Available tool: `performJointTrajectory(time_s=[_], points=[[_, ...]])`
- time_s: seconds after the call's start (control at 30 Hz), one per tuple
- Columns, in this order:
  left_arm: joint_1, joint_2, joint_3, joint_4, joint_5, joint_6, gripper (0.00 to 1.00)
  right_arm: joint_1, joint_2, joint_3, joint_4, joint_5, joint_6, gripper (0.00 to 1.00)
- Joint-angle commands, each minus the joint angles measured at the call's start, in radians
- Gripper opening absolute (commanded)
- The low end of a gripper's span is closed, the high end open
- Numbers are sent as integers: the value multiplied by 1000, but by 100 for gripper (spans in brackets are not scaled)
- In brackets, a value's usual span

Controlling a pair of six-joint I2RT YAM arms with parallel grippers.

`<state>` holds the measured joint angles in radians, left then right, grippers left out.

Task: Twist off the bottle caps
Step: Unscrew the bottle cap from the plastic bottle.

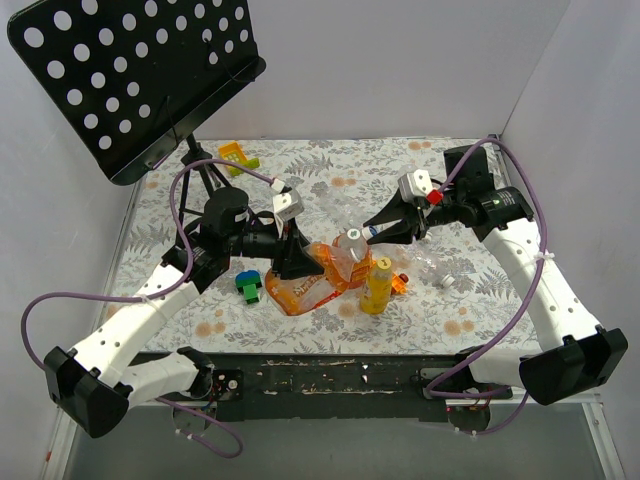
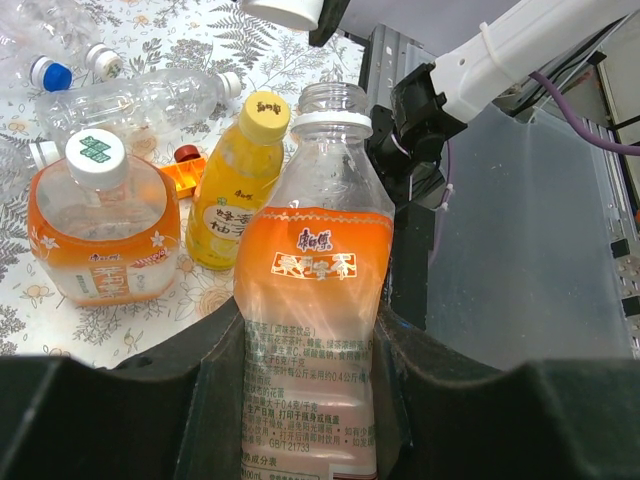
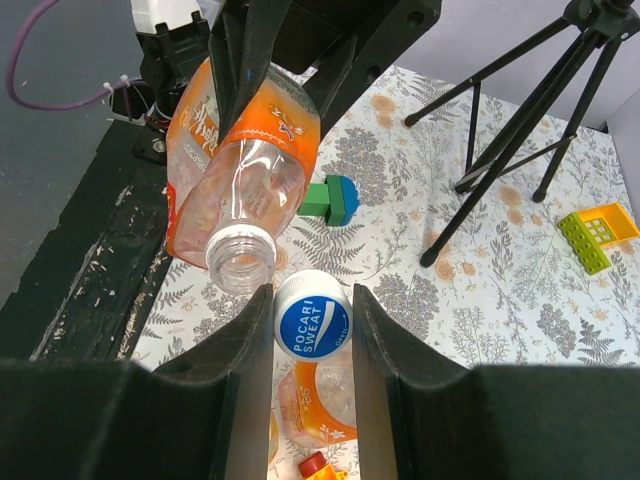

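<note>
Here we have the left gripper [image 2: 300, 340] clamped tight around the body of the orange-labelled bottle [image 2: 315, 260], holding it up off the table at a tilt. We can see that bottle's mouth is bare and open, with no cap on it.

Right at that open mouth sits the right gripper [image 3: 312, 305]. Its jaws are nearly closed, pinching the blue-and-white cap [image 3: 312, 327] by its sides. The cap is clear of the bottle's neck, just beside the rim, with its printed top facing the right wrist camera.

Just beside the held bottle, down on the table, stands the yellow bottle [image 2: 235, 200] with its yellow cap [image 2: 263, 113] on. Past that, a little further from the held bottle, we spot the squat orange bottle [image 2: 100, 240] wearing a white-and-green cap [image 2: 97, 155]. A small orange toy car [image 2: 180, 165] lies beside the yellow bottle.
</note>
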<state>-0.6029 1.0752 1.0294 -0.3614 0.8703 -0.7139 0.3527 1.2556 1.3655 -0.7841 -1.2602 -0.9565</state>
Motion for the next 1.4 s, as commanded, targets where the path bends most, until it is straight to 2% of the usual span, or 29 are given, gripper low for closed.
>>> performJointTrajectory(time_s=[0.0,0.67,1.37], points=[[8,-32,3,-16,-8,22,0,-12,-27,12,25,-36,19,1],[8,-52,0,-57,-28,42,0,-67,-53,-5,66,-88,78,1],[8,-66,-8,-74,-48,48,0,-135,-90,-59,186,-157,205,1]])
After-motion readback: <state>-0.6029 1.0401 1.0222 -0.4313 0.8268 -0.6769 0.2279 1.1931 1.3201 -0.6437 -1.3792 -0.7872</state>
